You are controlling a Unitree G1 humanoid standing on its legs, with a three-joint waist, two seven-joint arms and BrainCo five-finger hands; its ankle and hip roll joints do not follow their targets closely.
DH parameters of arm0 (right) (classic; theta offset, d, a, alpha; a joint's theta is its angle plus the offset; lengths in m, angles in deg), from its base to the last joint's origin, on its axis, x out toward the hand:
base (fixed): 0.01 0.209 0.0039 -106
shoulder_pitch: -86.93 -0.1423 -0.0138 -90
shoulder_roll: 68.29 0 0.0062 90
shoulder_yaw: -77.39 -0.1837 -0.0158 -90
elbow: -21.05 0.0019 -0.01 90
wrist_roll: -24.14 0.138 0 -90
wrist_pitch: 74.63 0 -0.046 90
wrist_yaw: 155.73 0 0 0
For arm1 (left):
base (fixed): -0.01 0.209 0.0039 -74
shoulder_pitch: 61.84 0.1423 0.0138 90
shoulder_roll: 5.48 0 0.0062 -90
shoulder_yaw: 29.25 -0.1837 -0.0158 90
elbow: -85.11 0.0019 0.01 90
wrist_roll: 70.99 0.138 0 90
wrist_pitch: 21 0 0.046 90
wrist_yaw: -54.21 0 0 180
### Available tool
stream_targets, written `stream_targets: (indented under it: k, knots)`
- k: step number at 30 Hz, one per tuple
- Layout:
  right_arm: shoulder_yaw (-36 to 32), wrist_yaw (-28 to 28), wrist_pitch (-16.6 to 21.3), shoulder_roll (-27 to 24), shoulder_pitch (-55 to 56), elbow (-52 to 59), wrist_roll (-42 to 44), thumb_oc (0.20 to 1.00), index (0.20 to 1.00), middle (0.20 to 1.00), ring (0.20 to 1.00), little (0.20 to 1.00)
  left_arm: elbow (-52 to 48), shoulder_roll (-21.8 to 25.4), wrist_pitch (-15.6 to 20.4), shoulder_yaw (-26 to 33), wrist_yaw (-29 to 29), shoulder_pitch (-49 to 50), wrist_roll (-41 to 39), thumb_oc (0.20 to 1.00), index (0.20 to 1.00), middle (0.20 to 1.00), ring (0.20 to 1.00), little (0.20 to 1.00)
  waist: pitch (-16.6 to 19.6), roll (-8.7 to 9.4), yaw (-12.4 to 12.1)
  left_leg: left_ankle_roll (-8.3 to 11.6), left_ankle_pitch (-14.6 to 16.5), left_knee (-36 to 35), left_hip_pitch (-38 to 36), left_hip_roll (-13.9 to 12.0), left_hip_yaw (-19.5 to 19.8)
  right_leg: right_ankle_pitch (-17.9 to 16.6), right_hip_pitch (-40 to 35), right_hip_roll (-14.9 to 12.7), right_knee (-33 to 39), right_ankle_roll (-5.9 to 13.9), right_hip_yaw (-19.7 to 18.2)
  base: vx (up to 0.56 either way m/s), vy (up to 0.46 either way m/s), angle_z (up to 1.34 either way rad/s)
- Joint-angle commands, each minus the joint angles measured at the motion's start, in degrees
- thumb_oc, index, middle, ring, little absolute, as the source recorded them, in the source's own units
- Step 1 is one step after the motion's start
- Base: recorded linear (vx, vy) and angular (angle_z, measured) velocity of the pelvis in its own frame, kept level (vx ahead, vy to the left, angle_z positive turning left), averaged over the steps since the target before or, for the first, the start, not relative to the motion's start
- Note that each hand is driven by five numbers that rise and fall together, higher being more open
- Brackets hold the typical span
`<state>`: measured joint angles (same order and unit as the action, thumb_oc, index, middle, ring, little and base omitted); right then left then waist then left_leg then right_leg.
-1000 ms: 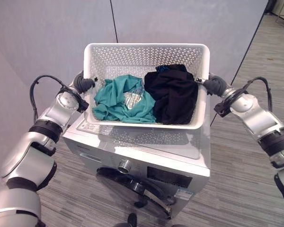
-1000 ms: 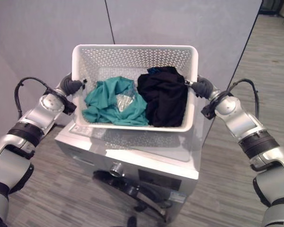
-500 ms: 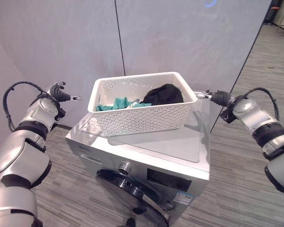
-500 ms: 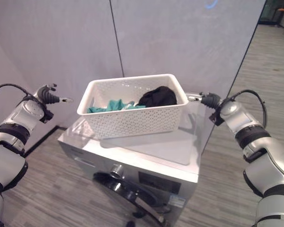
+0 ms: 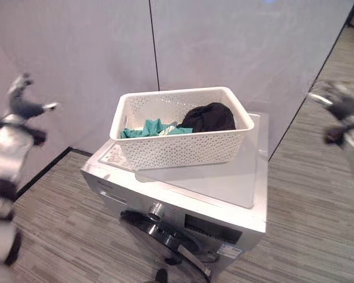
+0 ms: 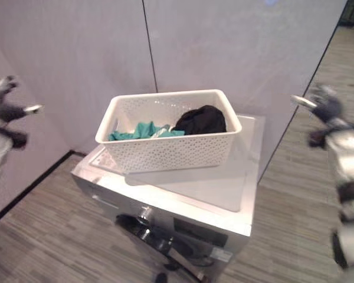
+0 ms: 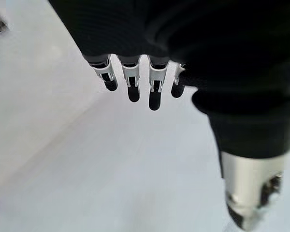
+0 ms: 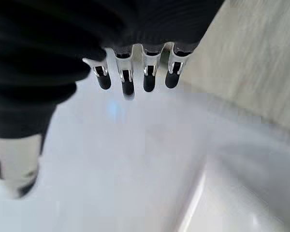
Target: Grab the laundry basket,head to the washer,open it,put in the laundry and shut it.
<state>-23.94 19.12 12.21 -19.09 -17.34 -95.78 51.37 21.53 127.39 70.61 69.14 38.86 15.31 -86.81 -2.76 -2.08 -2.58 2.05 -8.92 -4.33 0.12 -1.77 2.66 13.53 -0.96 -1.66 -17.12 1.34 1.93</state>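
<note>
The white laundry basket (image 5: 183, 132) of clothes (image 5: 207, 117) rests on the washer (image 5: 224, 183). At 9 and 3 o'clock, left hand (image 5: 25, 106) and right hand (image 5: 337, 103) hang released, empty.

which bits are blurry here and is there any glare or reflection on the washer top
In the left eye view both hands smear with motion blur, the left hand and the right hand, while the laundry basket stays crisp. The washer lid is glossy there and mirrors the basket's wall. In the right wrist view the background past the fingers is soft and out of focus.
</note>
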Motion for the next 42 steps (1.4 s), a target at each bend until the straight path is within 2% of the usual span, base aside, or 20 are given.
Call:
stream_targets:
  k: [1, 2, 3, 4, 6, 9, 15, 19, 24, 25, 27, 29, 30, 31, 32, 33, 37, 39, 41, 42]
  knots:
    - [6.96, -2.77, 3.62, 0.18, -8.76, -5.07, -1.71, 1.0, 1.0, 1.0, 1.0, 1.0, 8.23, -0.15, 1.79, -1.43, -4.34, -9.49, 0.79, 1.0, 1.0, 1.0, 1.0, 1.0, -0.35, 2.01, -0.92, 2.2, 8.19, 1.76, -2.94, -3.9, 0.98, -10.26, -6.93, -5.2, 18.18, 6.28, 0.28, 0.0, -0.039, -0.03]
    - [-4.26, -3.41, 4.92, 7.44, 6.94, 2.91, -3.26, 1.0, 1.0, 1.0, 1.0, 1.0, 3.0, -6.84, 1.86, 11.74, -6.64, 8.16, 3.72, 1.0, 1.0, 1.0, 1.0, 1.0, -0.63, 2.0, -0.72, 2.13, 8.55, 1.86, -2.91, -3.84, 1.02, -10.26, -7.04, -5.26, 18.79, 5.9, -0.02, -0.01, -0.055, -0.08]
    - [-6.83, -3.32, 4.62, 12.52, 13.46, 5.89, -5.92, 1.0, 1.0, 1.0, 1.0, 1.0, 1.92, -11.75, 1.58, 14.91, -6.08, 14.89, 4.82, 1.0, 1.0, 1.0, 1.0, 1.0, -0.76, 1.98, -0.58, 2.12, 8.67, 1.99, -2.83, -3.92, 1.03, -10.4, -7.12, -5.17, 19.33, 5.68, -0.25, 0.0, -0.057, -0.11]
    - [-6.88, -3.34, 4.51, 12.62, 13.73, 6.13, -6.0, 1.0, 1.0, 1.0, 1.0, 1.0, 1.75, -11.79, 1.53, 14.97, -6.06, 15.15, 4.85, 1.0, 1.0, 1.0, 1.0, 1.0, -0.58, 2.01, -0.55, 2.13, 8.93, 1.9, -3.02, -3.93, 1.04, -10.2, -7.33, -5.17, 19.44, 5.68, -0.2, -0.02, -0.046, -0.06]
    - [-6.91, -2.79, 4.25, 18.29, 18.47, 6.65, -7.08, 1.0, 1.0, 1.0, 1.0, 1.0, 0.43, -17.27, 1.54, 15.66, -5.48, 19.78, 5.0, 1.0, 1.0, 1.0, 1.0, 1.0, -1.15, 2.08, -0.59, 2.18, 8.69, 2.27, -2.45, -4.09, 1.18, -10.7, -7.02, -5.12, 19.83, 5.4, -0.18, -0.04, -0.051, 0.05]
    - [-3.97, -1.09, 3.95, 25.56, 23.51, 3.45, -5.08, 1.0, 1.0, 1.0, 1.0, 1.0, 3.9, -26.5, 1.8, 11.47, -3.01, 23.05, 1.19, 1.0, 1.0, 1.0, 1.0, 1.0, -2.62, 2.45, -0.36, 2.44, 8.33, 3.11, -1.27, -4.42, 1.69, -10.81, -6.74, -4.67, 20.04, 4.68, 0.06, -0.09, -0.084, 0.11]
    - [7.96, 0.88, 3.7, 34.09, 21.62, -11.93, -3.05, 1.0, 1.0, 1.0, 1.0, 1.0, 21.8, -38.35, 2.45, -2.38, 1.25, 18.24, -3.94, 1.0, 1.0, 1.0, 1.0, 1.0, -4.83, 3.07, -0.15, 3.44, 6.94, 4.12, 1.65, -5.55, 3.26, -10.82, -6.61, -2.66, 21.57, 3.42, 0.58, -0.11, -0.123, 0.12]
    - [14.98, 0.95, 4.31, 39.79, 18.5, -22.25, 0.32, 1.0, 1.0, 1.0, 1.0, 1.0, 34.58, -44.38, 2.53, -8.13, 2.73, 14.04, -9.15, 1.0, 1.0, 1.0, 1.0, 1.0, -5.8, 3.34, -0.16, 4.16, 5.06, 4.84, 3.95, -6.73, 4.89, -10.69, -5.82, -0.51, 22.11, 2.29, 0.54, -0.11, -0.16, 0.15]
    - [20.58, -0.21, 5.96, 43.96, 13.92, -31.42, 4.34, 1.0, 1.0, 1.0, 1.0, 1.0, 43.65, -48.26, 2.33, -14.02, 3.41, 10.12, -6.07, 1.0, 1.0, 1.0, 1.0, 1.0, -7.64, 2.4, 0.15, 5.41, 0.38, 2.44, 6.44, -8.86, 6.11, -10.27, -3.87, 2.11, 22.12, 1.44, 1.4, -0.13, -0.14, 0.15]
    - [21.02, -0.63, 6.4, 44.16, 13.04, -31.69, 5.7, 1.0, 1.0, 1.0, 1.0, 1.0, 43.51, -48.55, 2.77, -14.96, 2.71, 9.2, -6.23, 1.0, 1.0, 1.0, 1.0, 1.0, -8.4, 2.19, 0.12, 5.88, -1.31, 1.78, 7.96, -9.07, 5.86, -10.2, -2.99, 2.19, 22.12, 1.52, 1.9, -0.4, -0.08, 0.5]
    - [23.05, -1.2, 6.55, 44.38, 11.35, -33.26, 4.32, 1.0, 1.0, 1.0, 1.0, 1.0, 42.95, -49.45, 3.51, -16.6, 2.12, 7.48, -6.55, 1.0, 1.0, 1.0, 1.0, 1.0, -9.71, 2.16, 0.43, 5.73, -1.49, 1.72, 10.66, -8.49, 4.35, -10.73, -0.5, 1.39, 22.12, 1.61, 3.36, -0.32, -0.037, 0.58]
    - [23.98, -1.93, 6.45, 44.16, 10.48, -34.51, 2.69, 1.0, 1.0, 1.0, 1.0, 1.0, 42.73, -49.97, 4.29, -17.4, 1.8, 7.08, -6.7, 1.0, 1.0, 1.0, 1.0, 1.0, -9.67, 2.73, 1.26, 5.34, 1.32, 5.16, 10.78, -8.51, 1.06, -11.96, 2.15, -0.24, 22.12, 2.2, 5.36, -0.21, 0.008, 0.56]
    - [24.59, -2.04, 6.22, 43.87, 9.96, -35.01, 1.79, 1.0, 1.0, 1.0, 1.0, 1.0, 42.31, -50.21, 4.45, -17.68, 1.67, 7.51, -6.7, 1.0, 1.0, 1.0, 1.0, 1.0, -9.66, 3.22, 1.54, 5.02, 4.78, 9.03, 9.79, -8.84, -0.77, -12.62, 2.9, -1.38, 22.12, 2.54, 5.93, -0.15, 0.012, 0.52]
    - [24.59, -2.04, 6.22, 43.87, 9.95, -35.02, 1.79, 1.0, 1.0, 1.0, 1.0, 1.0, 42.31, -50.2, 4.45, -17.67, 1.67, 7.5, -6.7, 1.0, 1.0, 1.0, 1.0, 1.0, -9.51, 3.23, 1.61, 5.01, 4.74, 9.12, 10.06, -8.8, -0.69, -12.67, 3.09, -1.4, 22.12, 2.55, 5.99, -0.15, 0.049, 0.44]
    - [25.52, -2.08, 5.66, 43.74, 9.67, -34.95, 0.35, 1.0, 1.0, 1.0, 1.0, 1.0, 41.92, -50.62, 4.25, -17.67, 1.96, 8.4, -6.33, 1.0, 1.0, 1.0, 1.0, 1.0, -8.87, 3.52, 2.05, 4.67, 7.63, 13.75, 7.39, -9.97, -3.29, -13.35, 3.92, -2.51, 22.12, 2.98, 6.73, -0.1, 0.062, 0.37]
    - [25.77, -1.7, 5.44, 43.79, 9.45, -35.78, -0.38, 1.0, 1.0, 1.0, 1.0, 1.0, 42.14, -50.79, 4.17, -17.55, 2.02, 8.7, -5.91, 1.0, 1.0, 1.0, 1.0, 1.0, -8.75, 3.53, 2.14, 4.61, 8.47, 16.11, 5.4, -10.73, -4.2, -13.68, 3.85, -2.66, 22.12, 3.17, 6.72, -0.1, 0.061, 0.17]
    - [24.99, -1.49, 5.06, 43.95, 9.45, -36.02, -0.33, 1.0, 1.0, 1.0, 1.0, 1.0, 42.72, -50.69, 4.14, -16.62, 2.18, 8.81, -6.03, 1.0, 1.0, 1.0, 1.0, 1.0, -7.1, 3.35, 3.36, 5.01, 8.85, 20.68, -0.72, -12.71, -3.65, -15.1, 4.95, -4.04, 22.12, 3.94, 8.36, -0.1, 0.109, 0.15]
    - [24.29, -1.42, 5.04, 44.2, 9.72, -36.34, 0.27, 1.0, 1.0, 1.0, 1.0, 1.0, 42.9, -50.63, 4.06, -16.8, 2.41, 8.65, -5.64, 1.0, 1.0, 1.0, 1.0, 1.0, -6.22, 3.2, 3.8, 5.51, 8.88, 21.6, -2.52, -11.21, -0.92, -16.25, 5.59, -4.53, 22.12, 4.18, 8.69, -0.07, 0.169, 0.16]
    - [24.02, -1.3, 5.08, 44.2, 9.78, -36.92, 0.31, 1.0, 1.0, 1.0, 1.0, 1.0, 42.88, -50.8, 4.03, -17.13, 2.57, 8.52, -5.34, 1.0, 1.0, 1.0, 1.0, 1.0, -5.77, 2.76, 4.02, 5.7, 10.39, 20.32, -4.21, -9.94, 1.2, -16.87, 6.05, -4.63, 22.12, 4.53, 8.89, -0.08, 0.241, 0.27]
    - [23.58, -1.5, 4.95, 44.48, 10.33, -36.9, -0.53, 1.0, 1.0, 1.0, 1.0, 1.0, 42.75, -51.55, 3.93, -18.35, 3.22, 8.58, -3.83, 1.0, 1.0, 1.0, 1.0, 1.0, -4.8, 2.08, 4.98, 5.64, 14.25, 15.18, -7.06, -8.8, 0.32, -18.4, 7.07, -6.14, 22.12, 5.3, 9.85, -0.09, 0.273, 0.6]
